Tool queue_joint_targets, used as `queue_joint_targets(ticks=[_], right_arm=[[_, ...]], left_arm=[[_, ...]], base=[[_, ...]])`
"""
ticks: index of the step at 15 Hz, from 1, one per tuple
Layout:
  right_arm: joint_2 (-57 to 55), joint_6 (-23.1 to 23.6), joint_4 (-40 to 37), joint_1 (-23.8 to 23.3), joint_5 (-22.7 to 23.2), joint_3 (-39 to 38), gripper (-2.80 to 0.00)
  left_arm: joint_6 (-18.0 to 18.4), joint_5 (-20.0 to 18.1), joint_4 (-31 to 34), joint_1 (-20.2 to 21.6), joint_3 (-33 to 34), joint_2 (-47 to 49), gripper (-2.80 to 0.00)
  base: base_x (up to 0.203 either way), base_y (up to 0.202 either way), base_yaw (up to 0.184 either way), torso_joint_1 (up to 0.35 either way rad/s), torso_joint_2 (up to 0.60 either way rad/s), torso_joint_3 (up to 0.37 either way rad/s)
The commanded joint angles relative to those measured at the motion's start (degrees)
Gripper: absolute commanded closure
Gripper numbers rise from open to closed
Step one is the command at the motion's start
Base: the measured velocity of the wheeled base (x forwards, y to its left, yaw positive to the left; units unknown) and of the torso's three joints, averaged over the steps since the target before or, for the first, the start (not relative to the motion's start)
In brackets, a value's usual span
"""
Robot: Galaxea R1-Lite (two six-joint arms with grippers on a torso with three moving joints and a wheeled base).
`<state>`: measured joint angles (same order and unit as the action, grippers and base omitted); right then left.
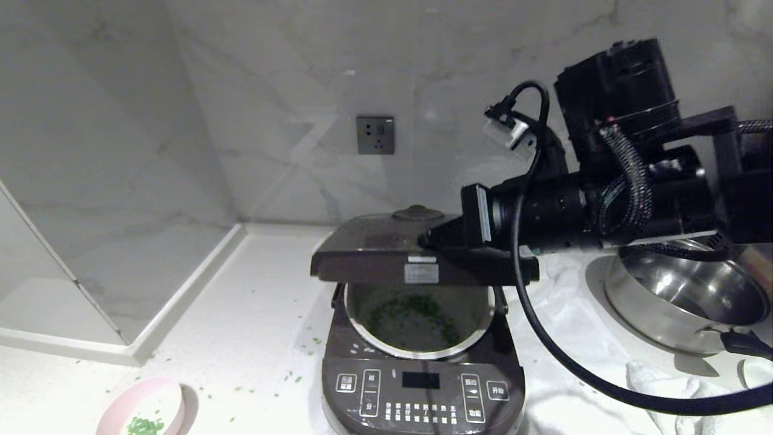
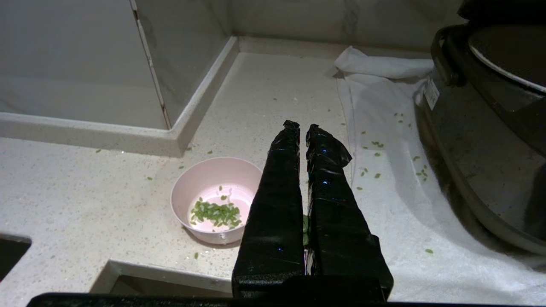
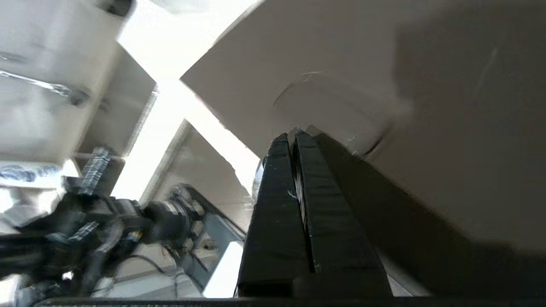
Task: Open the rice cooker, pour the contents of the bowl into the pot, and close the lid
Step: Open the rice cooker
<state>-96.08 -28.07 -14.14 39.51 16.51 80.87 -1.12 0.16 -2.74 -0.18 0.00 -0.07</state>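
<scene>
The dark rice cooker (image 1: 423, 386) stands at the centre of the counter. Its lid (image 1: 374, 254) hangs about level, partway down over the pot (image 1: 416, 353). Green chopped bits (image 1: 416, 308) lie scattered inside the pot. My right gripper (image 1: 426, 240) reaches in from the right, shut, with its tips on the lid's top (image 3: 341, 85); seen from the wrist, the right gripper (image 3: 295, 135) touches that surface. The pink bowl (image 1: 145, 408) sits at the counter's front left, with some green contents (image 2: 215, 213) in the bowl (image 2: 213, 179). My left gripper (image 2: 302, 126) is parked just right of it, shut on a small green bit.
A shiny steel pan (image 1: 682, 296) sits to the right of the cooker. A white cloth (image 1: 580, 350) lies under and beside the cooker. Loose green bits (image 2: 375, 145) dot the counter and cloth. A raised ledge (image 1: 181, 302) borders the counter on the left. A wall socket (image 1: 375, 135) is behind.
</scene>
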Motion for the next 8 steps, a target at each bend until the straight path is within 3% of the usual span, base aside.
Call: queue_joint_targets(ticks=[1, 8], right_arm=[[3.9, 1.6, 0.1, 0.3, 0.1, 2.1, 0.0], [13.3, 5.5, 0.0, 0.4, -1.0, 4.4, 0.0]], left_arm=[[0.0, 0.0, -0.1, 0.0, 0.7, 0.0, 0.0], [0.0, 0.0, 0.0, 0.0, 0.7, 0.0, 0.0]], base=[[0.0, 0.0, 0.0, 0.0, 0.0, 0.0], [0.0, 0.0, 0.0, 0.0, 0.0, 0.0]])
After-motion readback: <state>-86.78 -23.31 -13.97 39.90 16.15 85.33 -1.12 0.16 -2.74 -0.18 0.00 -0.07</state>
